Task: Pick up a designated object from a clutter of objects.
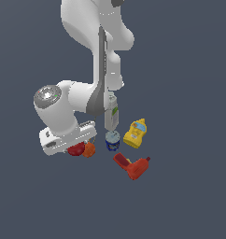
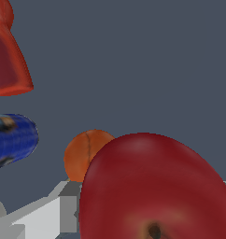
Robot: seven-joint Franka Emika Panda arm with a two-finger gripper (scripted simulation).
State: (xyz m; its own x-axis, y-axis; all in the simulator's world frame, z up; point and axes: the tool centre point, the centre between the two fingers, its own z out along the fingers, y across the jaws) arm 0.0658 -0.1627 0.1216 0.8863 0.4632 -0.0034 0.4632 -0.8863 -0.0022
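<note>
Exterior view, left to right: arm bent low, wrist block down at the pile, gripper point(image 1: 82, 142) mostly hidden under the white hand, so the jaw gap can't be read there. Apple point(image 1: 76, 149) sits right under the hand, dark red, partly overlapping the orange point(image 1: 89, 149) on its exterior-view right. Next the blue can point(image 1: 112, 140), white bottle point(image 1: 112, 112) upright behind it and partly covered by the arm link, then mustard bottle point(image 1: 136, 133) tilted, and drill point(image 1: 132, 166) lying nearest the camera at the exterior view's right. Pear not seen, probably behind the arm; whether any of the scissors shows can't be told. Wrist view: apple point(image 2: 154, 191) fills the frame up close, stem dimple visible, a grey finger point(image 2: 63, 205) showing beside it, orange point(image 2: 87, 154) just behind, can point(image 2: 12, 137) and drill point(image 2: 10, 56) further off. Only one finger really shows, but the jaws look closed on the apple. Progress, as a judgement: the approach looks done, hand is down at the right object; grasp likely made; the apple reads nearer the cameras than the orange and overlaps it, so it is likely already lifted.
</note>
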